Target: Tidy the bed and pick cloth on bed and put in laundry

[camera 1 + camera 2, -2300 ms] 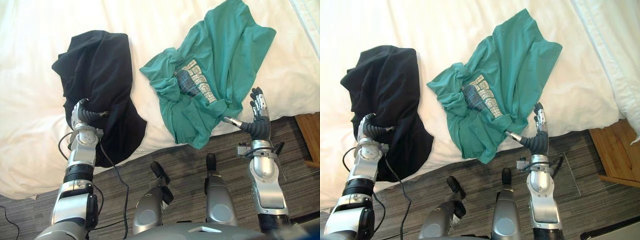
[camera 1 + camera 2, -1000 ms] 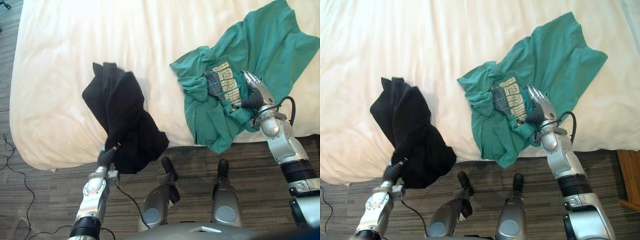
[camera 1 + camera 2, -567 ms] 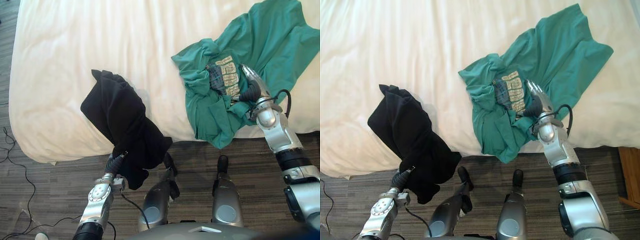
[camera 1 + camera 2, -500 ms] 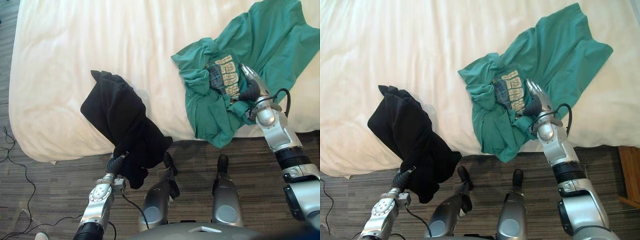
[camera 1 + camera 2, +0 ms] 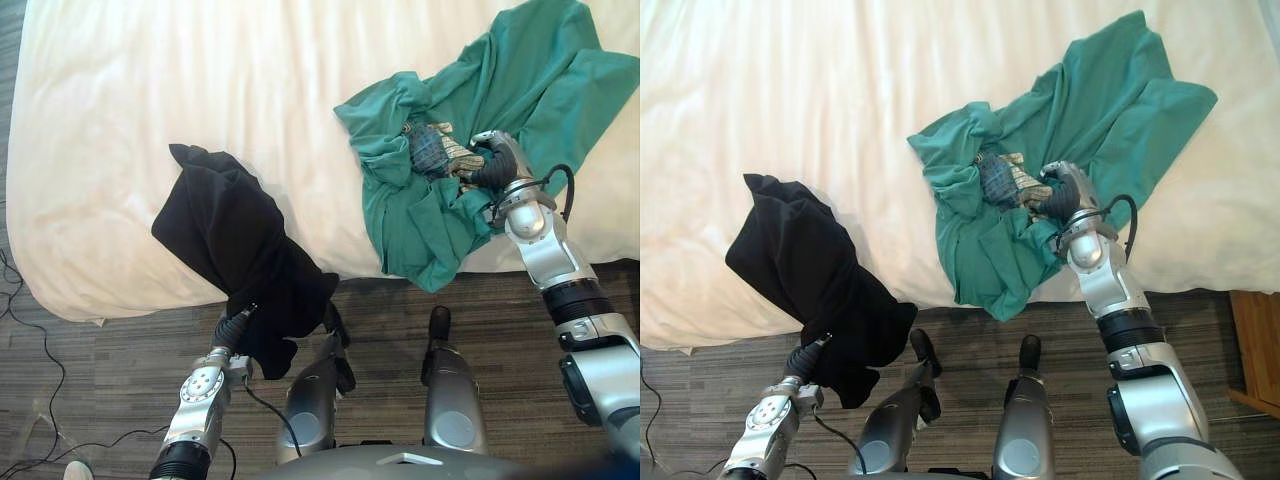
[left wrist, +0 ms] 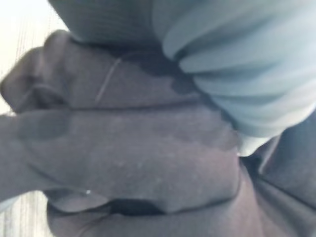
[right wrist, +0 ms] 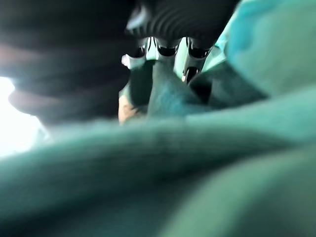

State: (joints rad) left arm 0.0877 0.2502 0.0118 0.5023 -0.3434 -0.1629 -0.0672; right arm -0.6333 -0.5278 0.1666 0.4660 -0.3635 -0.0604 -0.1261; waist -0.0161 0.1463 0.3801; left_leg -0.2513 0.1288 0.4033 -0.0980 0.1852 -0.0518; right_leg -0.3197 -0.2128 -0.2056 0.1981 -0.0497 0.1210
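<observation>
A black cloth (image 5: pixel 230 240) hangs half off the near edge of the white bed (image 5: pixel 200 80). Its lower end is bunched round my left hand (image 5: pixel 234 325), which is low over the floor and shut on it. The left wrist view has the black cloth (image 6: pixel 138 163) pressed against the hand's cover (image 6: pixel 247 64). A green T-shirt (image 5: pixel 530 70) lies crumpled at the bed's right, by the edge. My right hand (image 5: pixel 492 160) rests on its middle, fingers curled into a gathered fold by the print. Its fingers (image 7: pixel 163 49) dig into green cloth (image 7: pixel 197 173).
Dark wood-look floor (image 5: pixel 100 400) runs along the bed's near edge. A wooden piece of furniture (image 5: pixel 1255 340) stands at the far right on the floor. The bed's left and middle are bare white sheet.
My right hand's fingers are curling shut on the green T-shirt, bunching the print under them. The black cloth has moved with my left hand.
</observation>
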